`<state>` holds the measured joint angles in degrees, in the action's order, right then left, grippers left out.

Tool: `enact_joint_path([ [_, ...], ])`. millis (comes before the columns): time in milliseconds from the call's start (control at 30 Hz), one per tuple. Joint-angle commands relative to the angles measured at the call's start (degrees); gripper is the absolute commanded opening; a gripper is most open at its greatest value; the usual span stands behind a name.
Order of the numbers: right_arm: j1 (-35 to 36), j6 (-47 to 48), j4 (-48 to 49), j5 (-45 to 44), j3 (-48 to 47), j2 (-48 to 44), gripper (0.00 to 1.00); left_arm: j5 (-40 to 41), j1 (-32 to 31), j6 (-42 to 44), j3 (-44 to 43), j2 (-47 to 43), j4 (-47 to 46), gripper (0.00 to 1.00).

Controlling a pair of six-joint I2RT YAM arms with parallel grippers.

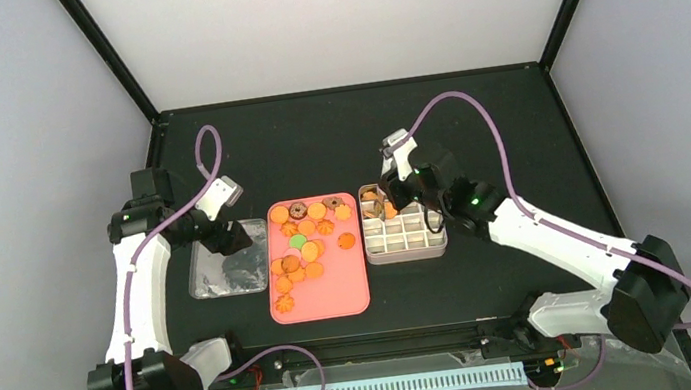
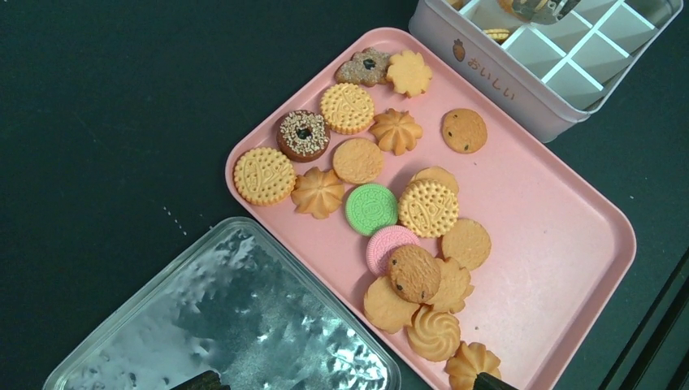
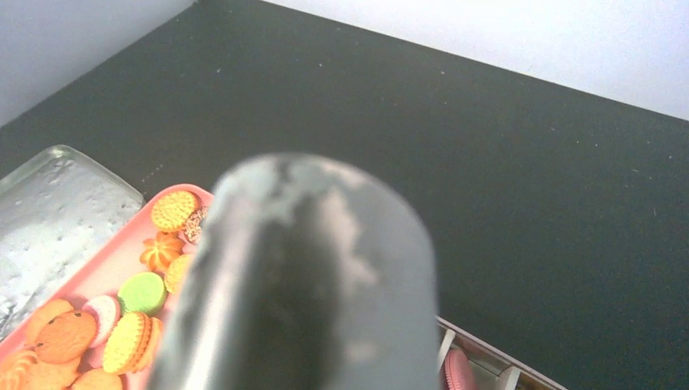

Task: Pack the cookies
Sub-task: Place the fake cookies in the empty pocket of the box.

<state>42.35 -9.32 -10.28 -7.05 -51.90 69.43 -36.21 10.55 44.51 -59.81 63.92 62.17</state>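
Observation:
The cookies (image 1: 303, 246) lie loose on a pink tray (image 1: 335, 297), mostly orange rounds and flower shapes (image 2: 406, 211), with one green (image 2: 371, 209) and one pink. A white gridded tin (image 1: 408, 237) stands right of the tray, with a few cookies (image 1: 372, 196) in its far-left cells. My right gripper (image 1: 392, 194) hangs over those cells, shut on a grey tool (image 3: 309, 276) that blocks most of the right wrist view; the tool's tip (image 2: 540, 8) dips into the tin. My left gripper (image 2: 348, 382) is open above the tray's left edge, holding nothing.
A clear plastic lid (image 1: 227, 271) lies flat on the black table, left of the tray (image 2: 227, 325). A pink cookie (image 3: 457, 370) stands on edge in one tin cell. Black frame posts rise at the table's far corners.

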Motion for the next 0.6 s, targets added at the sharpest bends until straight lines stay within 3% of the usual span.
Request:
enact_joint_path([
  [0,-0.11,0.15,3.91,-0.37,0.06,1.4,0.36,-1.23,0.48,1.3,-0.26,-1.18,1.19,0.81],
  [433,-0.05,0.99,4.18,1.91,-0.37,3.02,0.4,-1.21,0.49,1.37,-0.18,-1.13,1.02,0.81],
  [567,0.01,0.54,3.37,-1.34,-1.02,2.65,0.31,-1.4,0.51,1.32,0.04,-1.0,0.96,0.81],
])
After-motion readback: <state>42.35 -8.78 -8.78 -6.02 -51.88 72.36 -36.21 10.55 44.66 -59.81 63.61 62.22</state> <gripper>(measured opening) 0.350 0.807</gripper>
